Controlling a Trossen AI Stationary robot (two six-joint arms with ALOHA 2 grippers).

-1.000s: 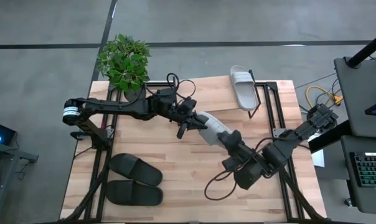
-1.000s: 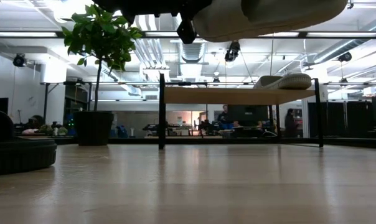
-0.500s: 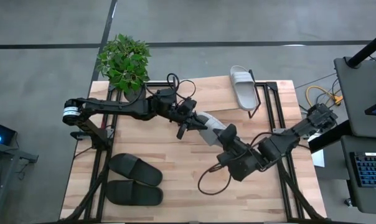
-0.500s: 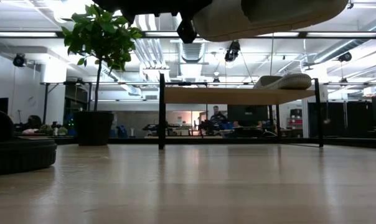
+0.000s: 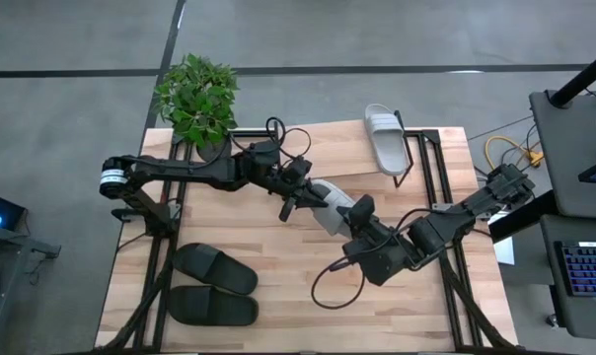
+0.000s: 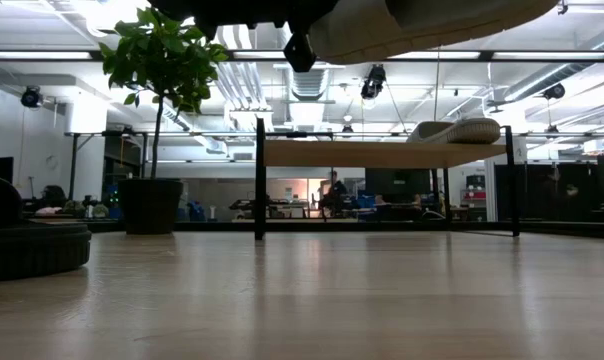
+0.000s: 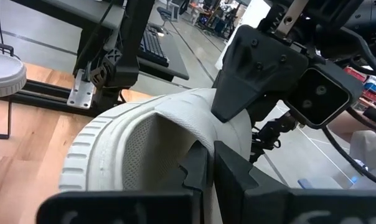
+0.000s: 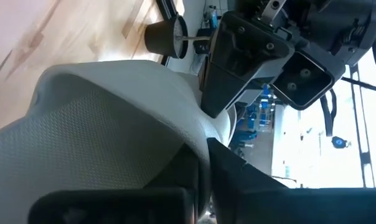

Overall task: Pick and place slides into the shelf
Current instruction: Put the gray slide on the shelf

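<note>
Closed in on the white slide (image 5: 333, 204) from the right since a second ago: right gripper (image 5: 358, 214) slid up to the slide's near end and clamped shut on it, while the slide stayed aloft above the middle of the table (image 5: 278, 266). Held at the other end by the left gripper (image 5: 305, 192), pinched shut on the slide, so gripped from both ends at once. Seen from the left wrist, ribbed sole edge and mesh lining of the slide (image 7: 144, 149) right at the fingers, with the other arm's gripper clamped on the far end. Same grip seen from the right wrist, slide (image 8: 101, 124) filling the view. From table height, only the slide's pale underside (image 6: 432, 25) visible overhead. Second white slide (image 5: 385, 138) rested on the shelf (image 5: 328, 153) at the far side, toward the right end. Pair of black slides (image 5: 215, 284) lay side by side on the table's near left corner, well apart from both grippers. Potted plant (image 5: 196, 97) stood at the far left corner.
</note>
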